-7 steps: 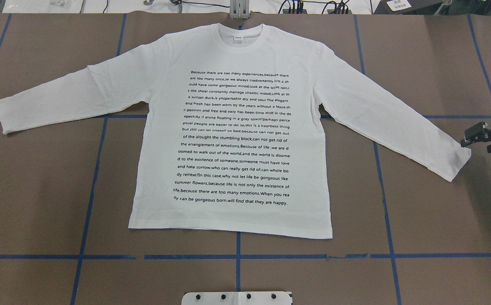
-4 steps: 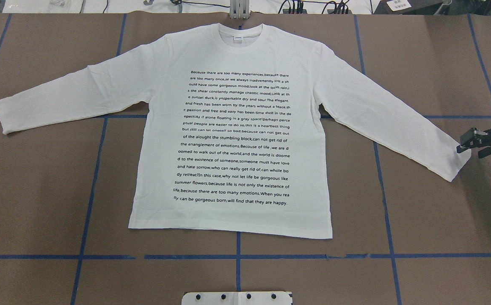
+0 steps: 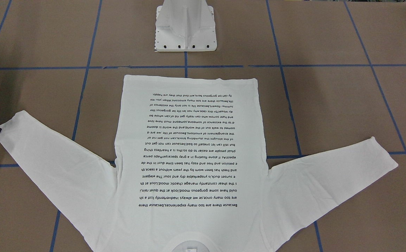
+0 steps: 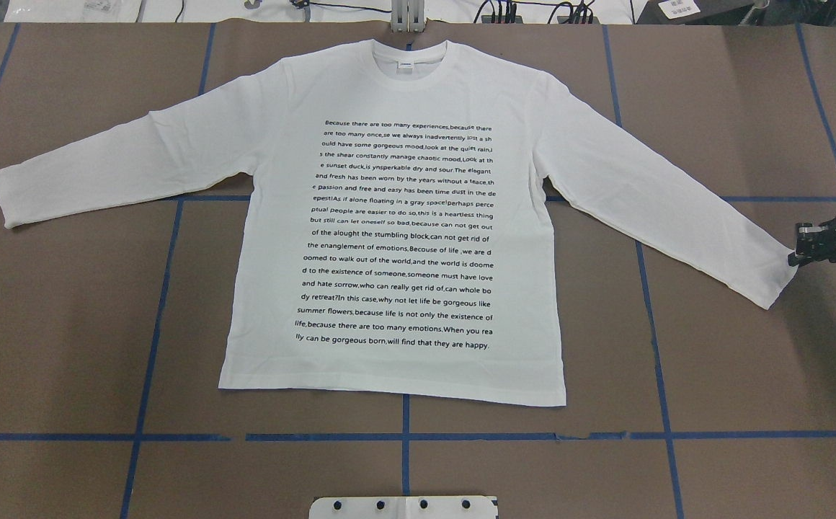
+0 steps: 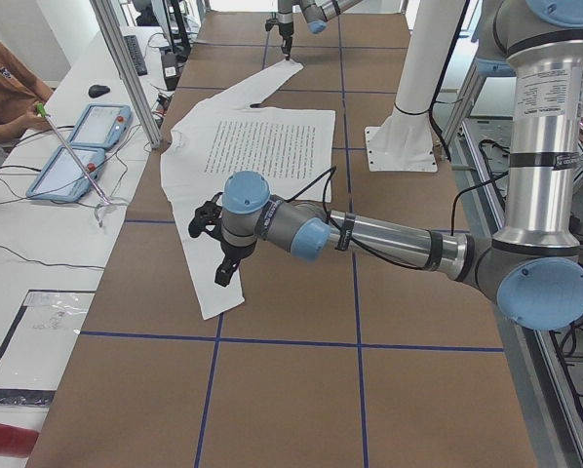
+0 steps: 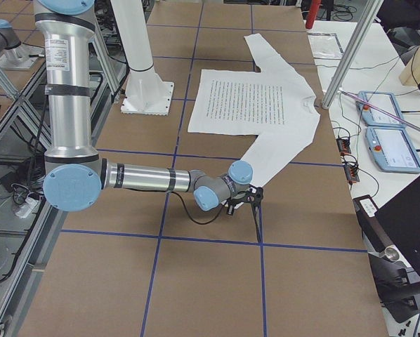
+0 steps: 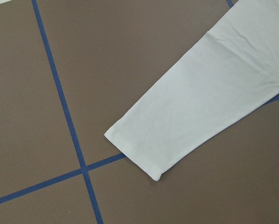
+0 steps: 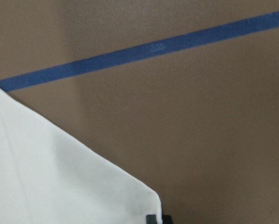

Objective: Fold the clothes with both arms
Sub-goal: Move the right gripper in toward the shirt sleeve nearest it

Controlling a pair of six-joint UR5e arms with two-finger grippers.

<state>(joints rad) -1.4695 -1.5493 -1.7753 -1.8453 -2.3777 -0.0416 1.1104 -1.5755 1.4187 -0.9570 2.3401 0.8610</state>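
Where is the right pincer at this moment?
In the overhead view the right pincer sits at the far right edge, at a sleeve cuff corner of the shirt.

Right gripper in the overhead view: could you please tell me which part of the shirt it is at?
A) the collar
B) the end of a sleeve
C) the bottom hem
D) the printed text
B: the right gripper sits at the corner of the sleeve cuff of the white shirt. It is well away from the body of the garment.

Matt wht cloth shirt (image 4: 274,216)
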